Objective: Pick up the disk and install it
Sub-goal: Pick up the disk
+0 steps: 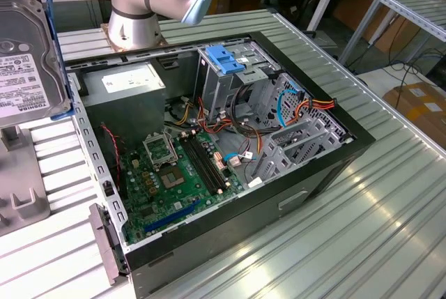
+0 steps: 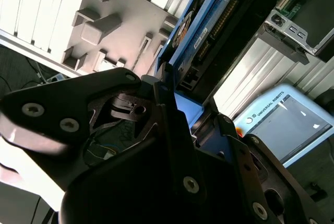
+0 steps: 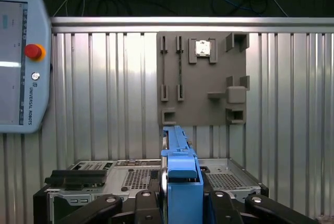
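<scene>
The disk (image 1: 24,55), a grey-metal hard drive in bright blue rails, hangs at the exterior view's left edge, above the grey fixture plate (image 1: 21,173). In the first wrist view the disk (image 3: 180,166) stands edge-on between the black fingers (image 3: 104,205), and my gripper (image 3: 180,205) is shut on it. The second wrist view shows the disk (image 2: 209,31) rising out of the gripper (image 2: 190,112), connector side visible. The open computer case (image 1: 244,229) lies to the disk's right in the exterior view, its drive bay (image 1: 230,83) topped by a blue bracket.
The arm's base (image 1: 136,6) stands behind the case. A grey fixture plate (image 3: 201,78) with slots lies on the ribbed metal table. A teach pendant (image 3: 21,62) rests on the table beside it. Cables and a motherboard (image 1: 174,173) fill the case interior.
</scene>
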Available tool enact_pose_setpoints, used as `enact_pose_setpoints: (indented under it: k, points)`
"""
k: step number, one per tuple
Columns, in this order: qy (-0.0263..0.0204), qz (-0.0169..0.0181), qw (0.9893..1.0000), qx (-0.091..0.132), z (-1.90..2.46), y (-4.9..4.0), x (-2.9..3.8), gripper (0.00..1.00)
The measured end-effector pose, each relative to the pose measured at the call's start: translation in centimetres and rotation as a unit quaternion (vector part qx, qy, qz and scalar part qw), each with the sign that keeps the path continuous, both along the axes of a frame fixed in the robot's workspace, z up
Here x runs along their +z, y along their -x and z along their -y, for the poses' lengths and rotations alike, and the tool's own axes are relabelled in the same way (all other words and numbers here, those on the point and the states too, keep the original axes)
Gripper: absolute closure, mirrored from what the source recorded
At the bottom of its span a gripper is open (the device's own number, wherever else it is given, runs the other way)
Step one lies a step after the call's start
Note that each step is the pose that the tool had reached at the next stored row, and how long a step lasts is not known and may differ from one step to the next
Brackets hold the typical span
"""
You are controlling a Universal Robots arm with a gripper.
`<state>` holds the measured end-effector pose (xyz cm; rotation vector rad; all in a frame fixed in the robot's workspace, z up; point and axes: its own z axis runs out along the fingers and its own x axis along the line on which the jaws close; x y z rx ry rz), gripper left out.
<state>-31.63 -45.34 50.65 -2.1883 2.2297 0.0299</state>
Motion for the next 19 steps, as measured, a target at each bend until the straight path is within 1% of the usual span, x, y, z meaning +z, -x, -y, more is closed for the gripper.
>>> enact_pose_setpoints:
  k: [19]
  points:
    - [0.0, 0.0, 1.0, 0.0, 0.44, -0.34, -0.03, 0.63]
